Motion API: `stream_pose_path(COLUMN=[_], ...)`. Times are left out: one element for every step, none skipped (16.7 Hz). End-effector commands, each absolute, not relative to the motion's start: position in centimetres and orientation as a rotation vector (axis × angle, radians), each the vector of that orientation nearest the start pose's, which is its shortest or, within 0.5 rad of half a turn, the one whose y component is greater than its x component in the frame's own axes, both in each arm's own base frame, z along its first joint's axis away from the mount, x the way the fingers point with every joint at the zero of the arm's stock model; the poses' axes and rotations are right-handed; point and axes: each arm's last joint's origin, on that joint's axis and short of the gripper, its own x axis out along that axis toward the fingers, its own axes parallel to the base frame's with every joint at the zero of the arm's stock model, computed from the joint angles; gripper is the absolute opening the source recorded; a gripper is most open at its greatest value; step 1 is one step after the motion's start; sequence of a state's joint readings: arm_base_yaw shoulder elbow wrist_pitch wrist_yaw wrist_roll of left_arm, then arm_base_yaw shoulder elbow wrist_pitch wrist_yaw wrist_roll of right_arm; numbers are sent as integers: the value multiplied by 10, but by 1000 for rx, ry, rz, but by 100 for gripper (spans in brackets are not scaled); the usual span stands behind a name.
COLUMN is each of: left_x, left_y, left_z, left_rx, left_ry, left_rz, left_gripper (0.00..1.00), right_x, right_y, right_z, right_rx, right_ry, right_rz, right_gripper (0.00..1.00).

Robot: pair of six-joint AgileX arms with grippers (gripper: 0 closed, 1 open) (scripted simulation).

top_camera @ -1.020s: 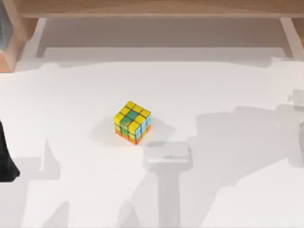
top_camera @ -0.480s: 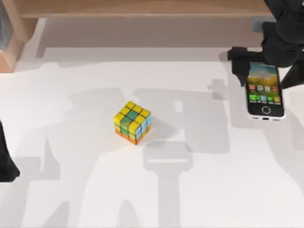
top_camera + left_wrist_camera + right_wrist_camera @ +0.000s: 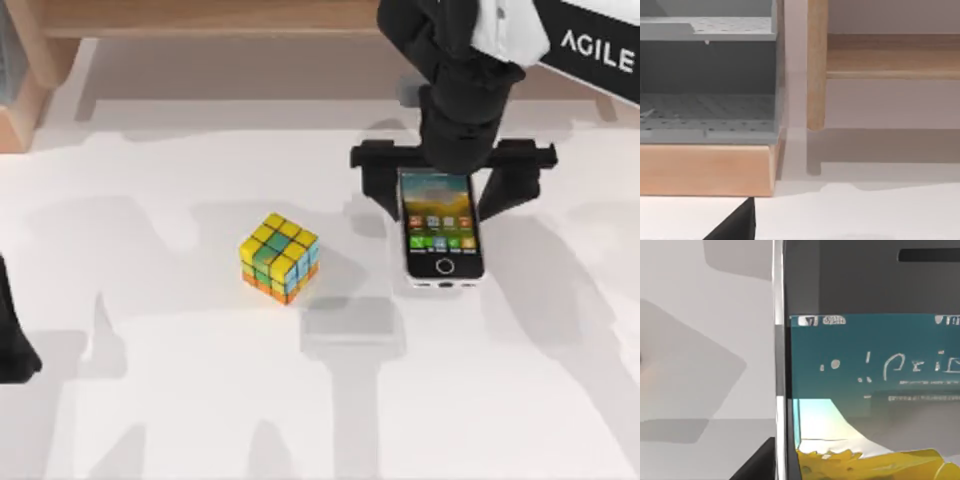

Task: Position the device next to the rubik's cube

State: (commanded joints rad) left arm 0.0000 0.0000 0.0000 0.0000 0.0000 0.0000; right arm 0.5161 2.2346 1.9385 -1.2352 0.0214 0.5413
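Note:
The rubik's cube (image 3: 279, 258), mostly yellow on top with green, light-blue and orange squares, rests on the white table left of centre. To its right hangs the device (image 3: 441, 238), a slim phone with a lit icon screen and its round home button toward the front. My right gripper (image 3: 445, 200) is shut on the device's far end, with a black finger on each long side. A clear gap separates the device from the cube. The right wrist view looks closely at the device's screen (image 3: 865, 390) and silver edge. My left arm (image 3: 12, 340) is parked at the table's left edge.
A wooden shelf (image 3: 200, 18) runs along the back of the table. A grey perforated rack in a wooden frame (image 3: 705, 100) stands at the back left. Bare white tabletop (image 3: 180, 400) stretches in front of the cube and the device.
My right arm has come in from the back right and carried the device leftward toward the cube. The cube and the left arm have stayed put.

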Motion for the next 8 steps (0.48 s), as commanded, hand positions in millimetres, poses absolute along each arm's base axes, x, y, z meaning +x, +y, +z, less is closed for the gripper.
stream_pose_path(left_x=[106, 106, 106, 106, 106, 106, 106, 106], left_y=[-1, -1, -1, -1, -1, -1, -1, -1], left_z=[160, 160, 160, 160, 160, 160, 160, 160], left_rx=[0, 0, 0, 0, 0, 0, 0, 0], left_ry=[0, 0, 0, 0, 0, 0, 0, 0], left_rz=[0, 0, 0, 0, 0, 0, 0, 0], left_gripper=[100, 100, 100, 100, 100, 100, 100, 100], right_x=[383, 382, 382, 382, 382, 382, 383, 383], right_y=[229, 232, 232, 232, 232, 232, 231, 231], right_z=[193, 193, 192, 192, 192, 192, 193, 193], right_rx=[11, 8, 8, 8, 8, 8, 14, 14], right_ry=[1532, 1534, 1534, 1534, 1534, 1534, 1533, 1533], right_rz=[-8, -8, -8, -8, -8, -8, -10, -10], right_gripper=[0, 0, 0, 0, 0, 0, 0, 0])
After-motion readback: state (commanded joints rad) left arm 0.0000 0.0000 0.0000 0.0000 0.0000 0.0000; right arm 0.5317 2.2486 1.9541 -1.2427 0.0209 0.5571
